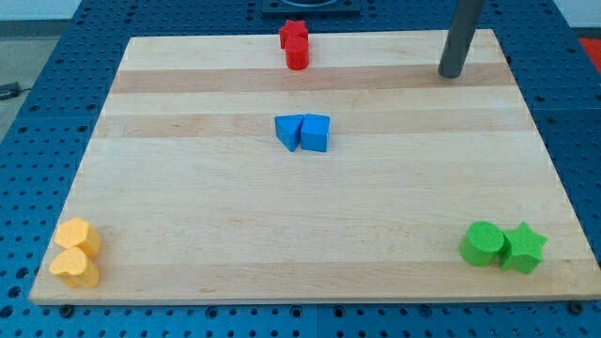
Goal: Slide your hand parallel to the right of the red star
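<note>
The red star (pixel 293 33) sits at the top edge of the wooden board, touching a red cylinder (pixel 298 53) just below it. My tip (pixel 452 74) is on the board near the top right, far to the right of the red star and slightly lower than it, with no block touching it.
Two blue blocks, a triangle (pixel 288 131) and a cube-like one (pixel 315 132), touch near the board's middle. Two yellow blocks (pixel 76 253) sit at the bottom left corner. A green cylinder (pixel 482 243) and green star (pixel 522 248) sit at the bottom right. The board edge (pixel 310 301) runs along the bottom.
</note>
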Robot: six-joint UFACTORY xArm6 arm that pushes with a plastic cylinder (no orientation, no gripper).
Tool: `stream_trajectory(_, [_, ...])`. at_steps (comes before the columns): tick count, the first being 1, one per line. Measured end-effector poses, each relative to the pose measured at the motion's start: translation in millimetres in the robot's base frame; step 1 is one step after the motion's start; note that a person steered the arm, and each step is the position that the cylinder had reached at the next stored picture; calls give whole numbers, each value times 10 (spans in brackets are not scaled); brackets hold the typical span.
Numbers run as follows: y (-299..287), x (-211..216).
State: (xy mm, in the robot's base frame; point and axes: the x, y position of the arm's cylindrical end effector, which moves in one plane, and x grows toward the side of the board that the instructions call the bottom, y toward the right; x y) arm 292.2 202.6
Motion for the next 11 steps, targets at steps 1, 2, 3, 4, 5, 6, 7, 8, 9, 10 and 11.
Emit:
stream_trajectory(1, [60, -16])
stream_trajectory(2, [123, -35])
stream_trajectory(3, [154, -47])
stream_trajectory(4, [221, -194])
stream_trajectory(5, [95, -328])
stream_trajectory(6, [-28, -492])
stream_trajectory(7, [-131, -623])
stream_trajectory(8, [-327, -671])
stream_trajectory(9, [-646, -718])
stream_trajectory(10, [-851, -897])
stream_trajectory(11, [-1132, -937])
